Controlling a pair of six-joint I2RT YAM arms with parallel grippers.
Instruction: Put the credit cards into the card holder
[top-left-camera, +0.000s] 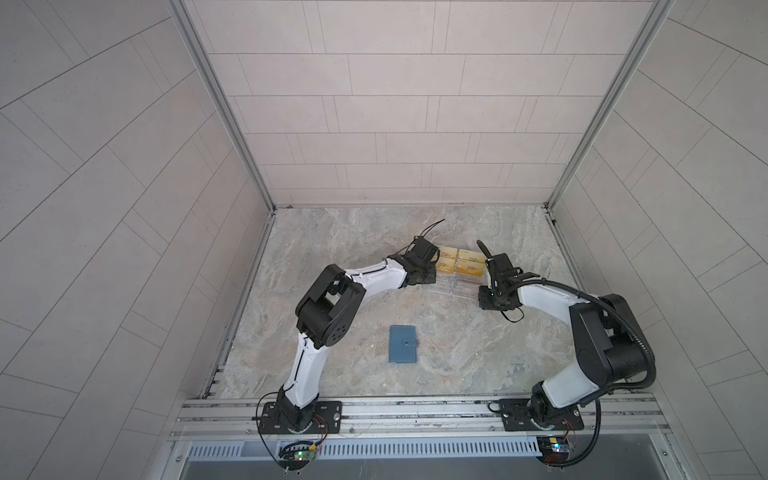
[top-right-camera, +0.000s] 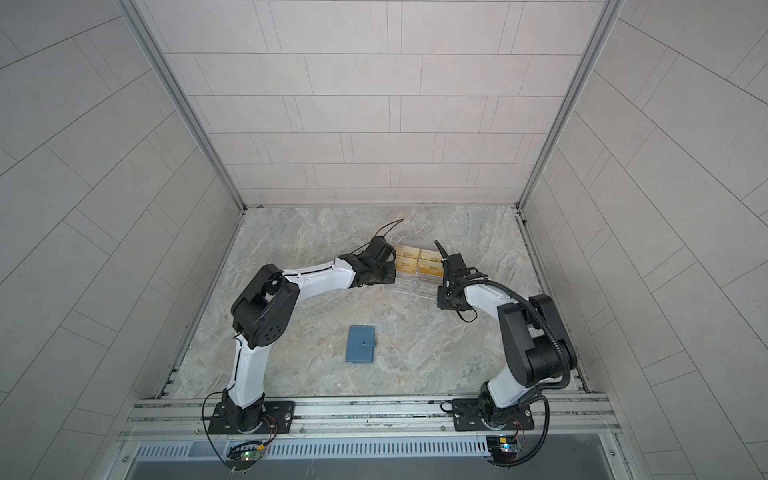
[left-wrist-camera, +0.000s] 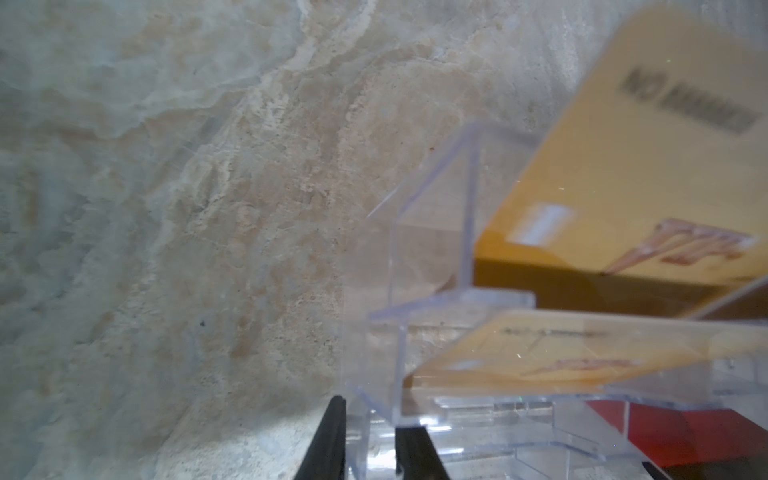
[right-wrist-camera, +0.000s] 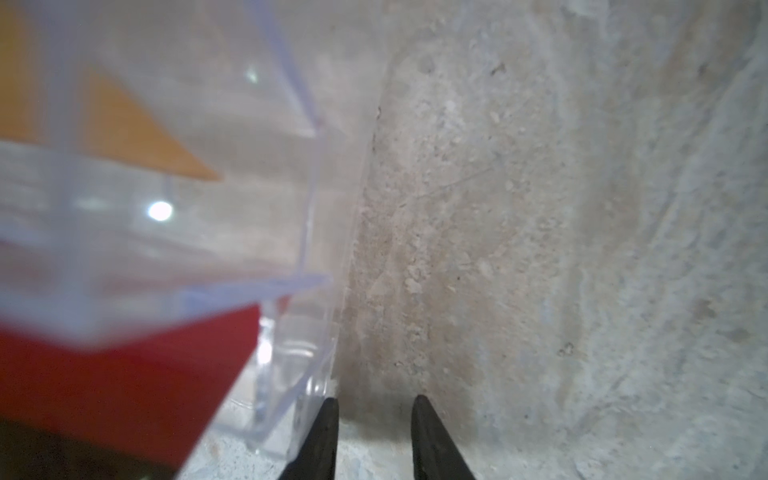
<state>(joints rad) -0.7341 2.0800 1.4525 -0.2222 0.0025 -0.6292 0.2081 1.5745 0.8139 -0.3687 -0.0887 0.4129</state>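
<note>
Left claw (left-wrist-camera: 370, 415) pinched the clear rack (left-wrist-camera: 428, 232), right claw (right-wrist-camera: 375, 399) hung open beside it; a tug might spill the red cards (right-wrist-camera: 124, 374).

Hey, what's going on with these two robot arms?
A clear acrylic rack holds gold cards above and red credit cards below. The left end effector straddles one side wall; the right end effector, jaws apart, sits just beside the opposite side. The blue card holder lies closed on the table, untouched.
</note>
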